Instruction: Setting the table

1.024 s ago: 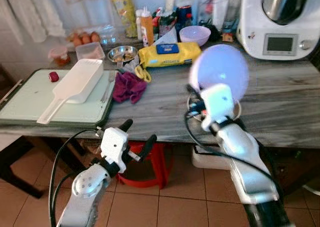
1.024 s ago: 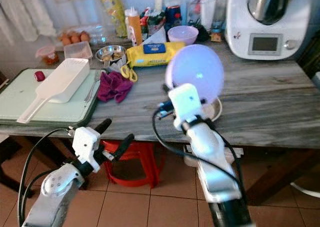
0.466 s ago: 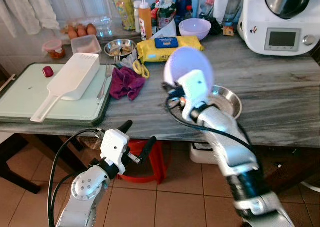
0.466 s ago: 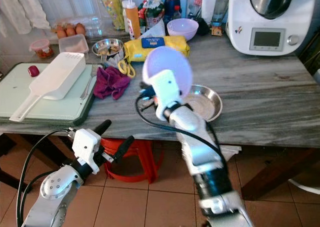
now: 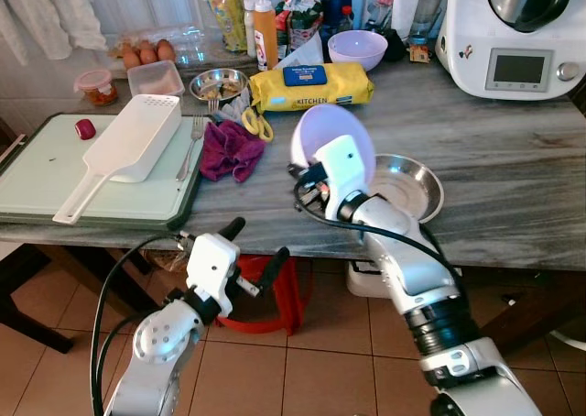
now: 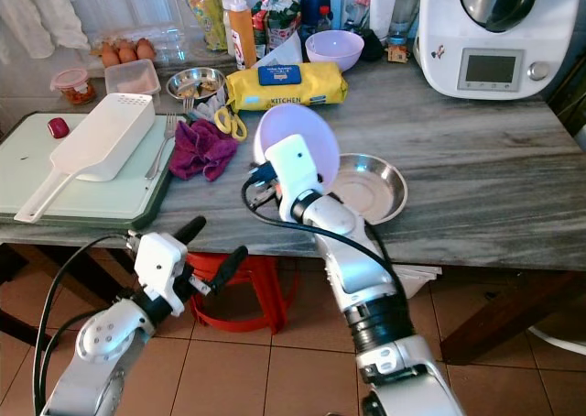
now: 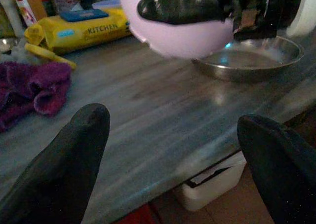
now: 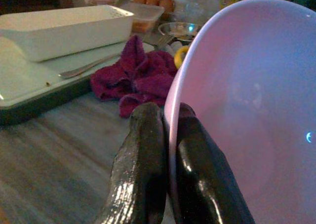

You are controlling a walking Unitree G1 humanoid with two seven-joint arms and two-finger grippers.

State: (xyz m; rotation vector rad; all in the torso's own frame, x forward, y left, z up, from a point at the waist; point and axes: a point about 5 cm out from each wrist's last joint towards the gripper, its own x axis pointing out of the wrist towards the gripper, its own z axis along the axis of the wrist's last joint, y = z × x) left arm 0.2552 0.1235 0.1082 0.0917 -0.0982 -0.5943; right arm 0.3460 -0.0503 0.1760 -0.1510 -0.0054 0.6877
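Note:
My right gripper [image 8: 165, 150] is shut on the rim of a lilac plastic bowl [image 5: 331, 132], holding it tilted on edge above the grey counter [image 5: 513, 150]. The bowl [image 8: 252, 100] hangs just left of a steel dish [image 5: 407, 185] that rests near the counter's front edge. In the left wrist view the lilac bowl [image 7: 182, 34] hovers to the left of the steel dish [image 7: 247, 61]. My left gripper [image 5: 252, 245] is open, low in front of the counter edge, with nothing between its fingers [image 7: 64, 150].
A purple cloth [image 5: 231, 148] and a fork [image 5: 190, 146] lie left of the bowl. A white container [image 5: 137, 141] sits on a green board [image 5: 55, 173]. A yellow wipes pack [image 5: 311, 84], another lilac bowl [image 5: 357, 48], bottles and a white kitchen machine [image 5: 513, 31] line the back. A red stool [image 5: 270, 297] stands below.
My right arm has brought the lilac bowl left and lower, from above the steel dish to beside it. The left arm has stayed put.

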